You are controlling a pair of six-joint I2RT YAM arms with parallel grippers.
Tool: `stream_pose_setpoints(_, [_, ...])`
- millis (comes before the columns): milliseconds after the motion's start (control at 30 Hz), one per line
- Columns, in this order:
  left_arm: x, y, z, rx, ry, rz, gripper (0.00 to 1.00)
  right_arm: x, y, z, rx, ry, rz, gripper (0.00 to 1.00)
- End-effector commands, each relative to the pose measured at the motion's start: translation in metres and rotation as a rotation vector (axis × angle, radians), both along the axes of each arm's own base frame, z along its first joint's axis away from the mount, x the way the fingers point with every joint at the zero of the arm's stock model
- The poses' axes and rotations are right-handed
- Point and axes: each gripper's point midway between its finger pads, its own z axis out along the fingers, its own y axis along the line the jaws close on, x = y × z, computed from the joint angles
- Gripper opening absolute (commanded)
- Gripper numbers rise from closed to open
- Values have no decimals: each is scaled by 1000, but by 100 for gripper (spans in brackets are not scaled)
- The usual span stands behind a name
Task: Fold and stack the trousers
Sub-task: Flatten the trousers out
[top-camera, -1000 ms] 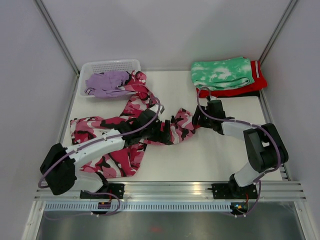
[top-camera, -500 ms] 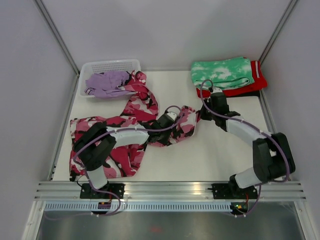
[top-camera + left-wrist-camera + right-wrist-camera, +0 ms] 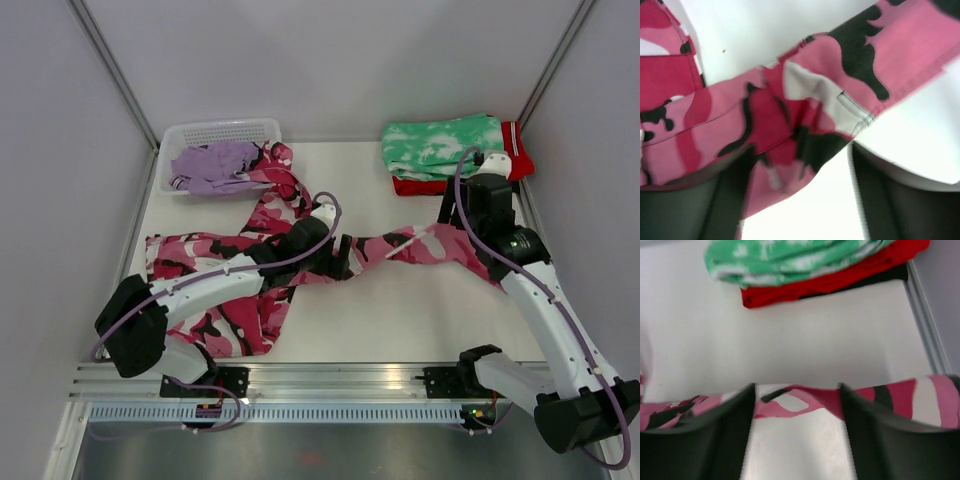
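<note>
Left gripper: its fingers stand well apart over a bunched seam of the camo trousers, with bare table showing between them, so nothing is clamped. Right gripper: fingers also parted; a camo leg runs across just past their tips, and it looks let go rather than pinched.

The camo pair sprawls from the table's left side, one leg reaching right towards the green and red folded garments. The lilac pair sits heaped in the basket.

This cloth looks light, limp and quick to crease; it should drag and bunch rather than slide flat. Pinch it at hems or waistband corners, both ends at once.

A second ago that leg lay crumpled mid-table; now it is drawn out straight, and the right arm has swung outwards
</note>
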Motion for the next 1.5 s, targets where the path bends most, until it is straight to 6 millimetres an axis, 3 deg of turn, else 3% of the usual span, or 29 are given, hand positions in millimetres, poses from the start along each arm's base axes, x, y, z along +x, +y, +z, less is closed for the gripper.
stream_pose_setpoints(0, [-17,11,-32,108,138,-2,99,-18,-17,-62,-84,210,-60,83])
stream_pose_setpoints(33, [-18,12,-27,97,138,-1,100,-20,-6,-63,-25,206,-27,95])
stream_pose_setpoints(67, [-18,12,-22,86,131,2,100,-20,0,-63,0,202,4,98])
stream_pose_setpoints(133, [-19,17,-2,49,99,18,100,-22,14,-49,61,161,63,98])
stream_pose_setpoints(233, [-7,41,15,24,74,145,100,-23,25,-30,118,106,109,98])
stream_pose_setpoints(300, [10,71,20,-37,105,276,100,-23,36,-38,151,114,154,98])
stream_pose_setpoints(400, [32,116,-5,-72,217,427,100,-20,43,-76,171,178,168,98])
stream_pose_setpoints(433, [39,128,-11,-76,241,463,100,-23,42,-104,164,237,163,98])
stream_pose_setpoints(533, [48,139,-33,23,245,488,100,-22,41,-149,169,303,126,97])
stream_pose_setpoints(600, [54,138,-42,49,253,488,100,-18,38,-165,186,306,70,94])
stream_pose_setpoints(733, [64,113,-48,-15,263,425,97,-20,23,-189,225,275,-85,91])
stream_pose_setpoints(800, [65,84,-41,-75,240,357,95,-15,19,-186,273,204,-147,92])
stream_pose_setpoints(833, [64,66,-40,-70,227,327,95,-21,14,-197,307,195,-212,92])
stream_pose_setpoints(967, [72,22,-46,-24,147,215,95,-17,9,-201,399,96,-297,91])
stream_pose_setpoints(1000, [78,14,-47,-29,130,196,94,-16,7,-202,403,85,-310,90])
stream_pose_setpoints(1033, [80,9,-60,-12,147,178,93,-15,7,-203,410,83,-320,89])
stream_pose_setpoints(1133, [95,-10,-55,-27,127,134,90,-11,3,-208,412,83,-359,88])
stream_pose_setpoints(1167, [96,-14,-63,-11,130,118,89,-12,4,-212,429,90,-372,87])
stream_pose_setpoints(1233, [100,-23,-62,-18,110,82,89,-11,5,-219,447,88,-388,81])
stream_pose_setpoints(1267, [98,-29,-67,-4,102,43,88,-9,4,-219,458,72,-399,76])
stream_pose_setpoints(1333, [98,-38,-69,17,84,-11,87,-10,2,-221,457,73,-406,50])
stream_pose_setpoints(1367, [97,-39,-81,41,102,-21,86,-11,0,-222,449,79,-407,38])
stream_pose_setpoints(1400, [95,-41,-87,55,113,-36,85,-9,0,-216,446,71,-404,18])
stream_pose_setpoints(1433, [91,-46,-90,55,126,-67,84,-12,-1,-215,436,84,-405,4])
stream_pose_setpoints(1467, [89,-45,-102,75,151,-65,83,-14,-1,-210,419,90,-394,0])
